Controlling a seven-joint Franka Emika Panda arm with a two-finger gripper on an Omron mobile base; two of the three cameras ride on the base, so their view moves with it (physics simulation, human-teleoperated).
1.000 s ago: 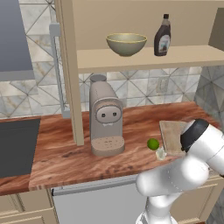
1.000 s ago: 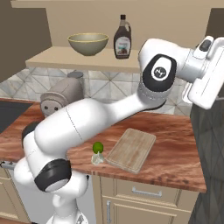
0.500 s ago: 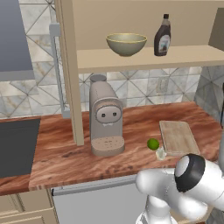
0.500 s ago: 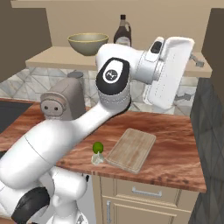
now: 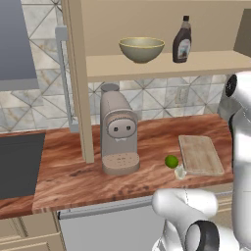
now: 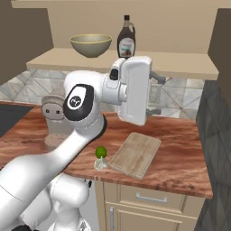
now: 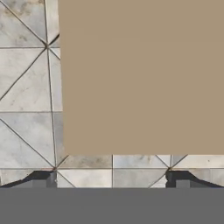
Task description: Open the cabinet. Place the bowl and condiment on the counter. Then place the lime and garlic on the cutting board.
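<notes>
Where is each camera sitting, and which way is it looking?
Left base view: behind the arm on its left, facing the counter and open cabinet; white arm at lower right.
Right base view: behind on the right, same scene; arm crosses from lower left.
Hand view: on the hand, facing tiles; open gripper below.
Both base views share the bowl, lime.

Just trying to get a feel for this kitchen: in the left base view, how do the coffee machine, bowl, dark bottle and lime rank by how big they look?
1. Coffee machine, clearly largest.
2. Bowl.
3. Dark bottle: taller than the bowl but much narrower, so this order is uncertain.
4. Lime, clearly smallest.
</notes>
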